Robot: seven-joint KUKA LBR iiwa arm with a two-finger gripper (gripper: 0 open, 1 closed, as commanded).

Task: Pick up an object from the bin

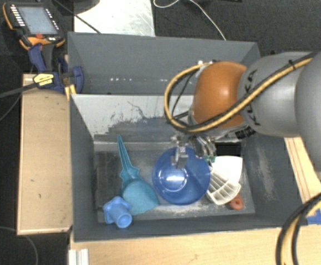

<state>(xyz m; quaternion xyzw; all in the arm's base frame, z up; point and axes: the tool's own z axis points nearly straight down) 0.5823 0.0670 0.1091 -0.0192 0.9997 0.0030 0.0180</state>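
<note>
Grey bin (85, 164): we see gripper (182, 152) over blue bowl (178, 184), far rim; teal funnel (133, 191) touching bowl's left, white basket (225, 182) right. Claw's opening, hold: we cannot tell.

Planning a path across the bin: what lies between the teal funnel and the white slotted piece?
The round blue bowl lies between the teal funnel and the white slotted piece, in the camera view; the gripper is over it.

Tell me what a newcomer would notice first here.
The grey arm, orange cover at its wrist, dominates the view's right. Its gripper hangs over a translucent blue bowl in the grey bin, a teal funnel left of it and a white slotted piece right of it.
</note>
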